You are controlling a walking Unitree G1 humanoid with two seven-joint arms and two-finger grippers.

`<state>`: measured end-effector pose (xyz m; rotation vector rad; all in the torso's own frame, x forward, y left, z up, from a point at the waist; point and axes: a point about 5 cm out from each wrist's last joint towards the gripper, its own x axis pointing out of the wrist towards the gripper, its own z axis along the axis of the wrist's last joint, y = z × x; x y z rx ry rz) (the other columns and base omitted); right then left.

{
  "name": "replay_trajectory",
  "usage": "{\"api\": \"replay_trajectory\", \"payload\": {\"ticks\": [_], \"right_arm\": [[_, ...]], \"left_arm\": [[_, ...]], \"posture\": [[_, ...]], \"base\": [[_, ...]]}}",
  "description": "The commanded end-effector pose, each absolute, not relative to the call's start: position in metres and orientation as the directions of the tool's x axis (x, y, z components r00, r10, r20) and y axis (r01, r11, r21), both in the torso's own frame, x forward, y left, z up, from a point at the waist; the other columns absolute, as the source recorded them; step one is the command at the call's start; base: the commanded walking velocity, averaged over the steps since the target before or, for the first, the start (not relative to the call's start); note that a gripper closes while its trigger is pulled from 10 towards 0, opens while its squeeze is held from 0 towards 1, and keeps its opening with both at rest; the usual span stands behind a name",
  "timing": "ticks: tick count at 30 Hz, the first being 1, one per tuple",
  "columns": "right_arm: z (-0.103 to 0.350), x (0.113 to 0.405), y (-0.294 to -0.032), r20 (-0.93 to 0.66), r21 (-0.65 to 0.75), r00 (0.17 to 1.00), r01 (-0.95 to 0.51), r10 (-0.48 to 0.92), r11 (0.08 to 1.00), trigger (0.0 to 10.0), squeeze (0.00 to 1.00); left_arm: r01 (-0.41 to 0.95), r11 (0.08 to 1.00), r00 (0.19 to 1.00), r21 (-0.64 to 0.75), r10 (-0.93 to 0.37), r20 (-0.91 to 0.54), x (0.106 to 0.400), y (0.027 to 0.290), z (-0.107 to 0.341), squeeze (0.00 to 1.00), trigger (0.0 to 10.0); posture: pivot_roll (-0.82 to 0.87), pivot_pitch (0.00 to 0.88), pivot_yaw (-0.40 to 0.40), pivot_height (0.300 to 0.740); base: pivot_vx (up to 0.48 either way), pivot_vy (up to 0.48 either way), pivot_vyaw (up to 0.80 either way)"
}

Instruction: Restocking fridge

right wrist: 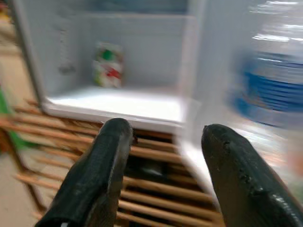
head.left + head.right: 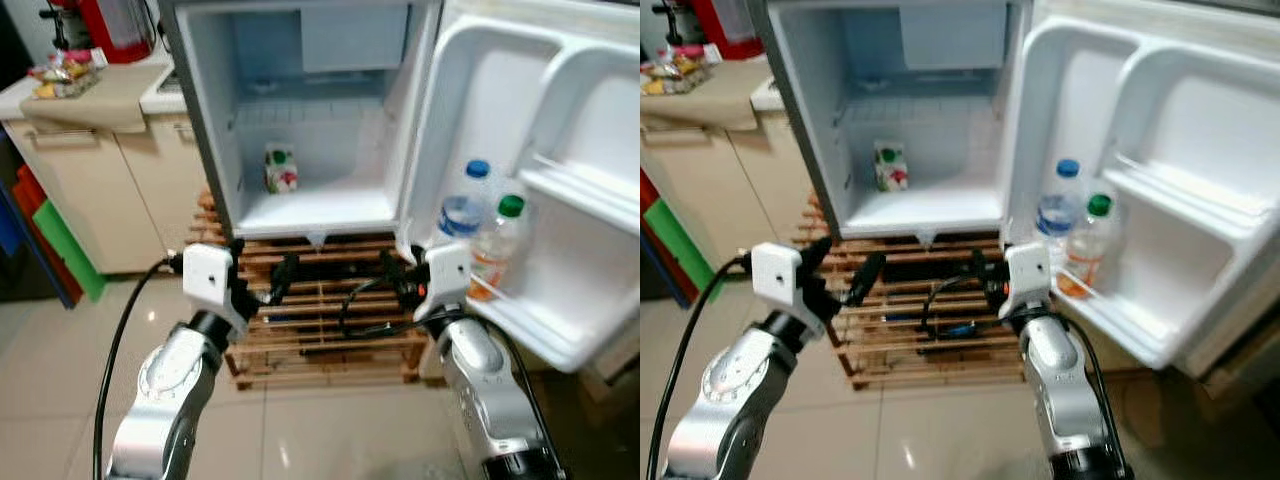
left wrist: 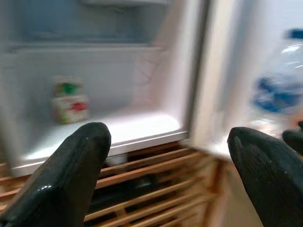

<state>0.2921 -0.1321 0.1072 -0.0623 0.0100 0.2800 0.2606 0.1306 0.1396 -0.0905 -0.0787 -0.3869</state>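
Facing the open fridge (image 2: pixel 215 120) with left gripper (image 3: pixel 165 175) and right gripper (image 1: pixel 163 175) both spread and empty, the robot likely must fetch stock; one carton (image 2: pixel 281 168) sits inside.

I stand in a home kitchen: open small fridge (image 2: pixel 310 120) on a wooden pallet (image 2: pixel 320 320), beige counter cabinets (image 2: pixel 110 190), red appliance (image 2: pixel 115 25), tiled floor (image 2: pixel 50 400).

wooden pallet (image 2: pixel 330 330) lying just beyond and below both grippers | beige cabinet (image 2: pixel 95 190) standing well off to the left gripper's left | red appliance (image 2: pixel 115 25) sitting on its counter, far up-left of the grippers
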Motion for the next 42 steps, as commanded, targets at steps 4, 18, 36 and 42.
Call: {"api": "replay_trajectory", "payload": {"ticks": [4,18,36,42], "right_arm": [[0.110,0.294,-0.131,-0.012,-0.098,0.964,-0.267,0.267,0.959,10.0,0.00],[0.053,0.255,-0.159,-0.371,-0.048,0.832,-0.460,0.412,0.886,10.0,0.00],[-0.043,0.135,-0.339,-0.895,-0.370,0.350,-0.232,-0.278,0.899,10.0,0.00],[0.012,0.178,-0.391,-0.610,-0.685,0.526,0.027,-0.593,0.728,10.0,0.00]], "left_arm": [[0.377,0.926,0.923,-0.031,-0.372,0.100,0.266,0.132,0.143,0.00,10.0],[0.409,0.912,0.912,-0.025,-0.408,0.044,0.267,0.130,0.132,0.00,10.0],[0.462,0.879,0.859,-0.118,-0.477,-0.188,0.271,0.140,0.069,0.00,10.0],[0.459,0.884,0.842,-0.088,-0.464,-0.276,0.273,0.145,0.048,0.00,10.0]], "posture": [[-0.17,0.000,0.052,0.740],[-0.18,0.000,0.048,0.740],[-0.26,0.000,0.104,0.740],[-0.26,0.000,0.107,0.740]], "base": [[0.000,0.000,0.00],[0.000,0.000,0.00],[-0.041,-0.117,0.00],[0.000,0.000,0.00]]}}
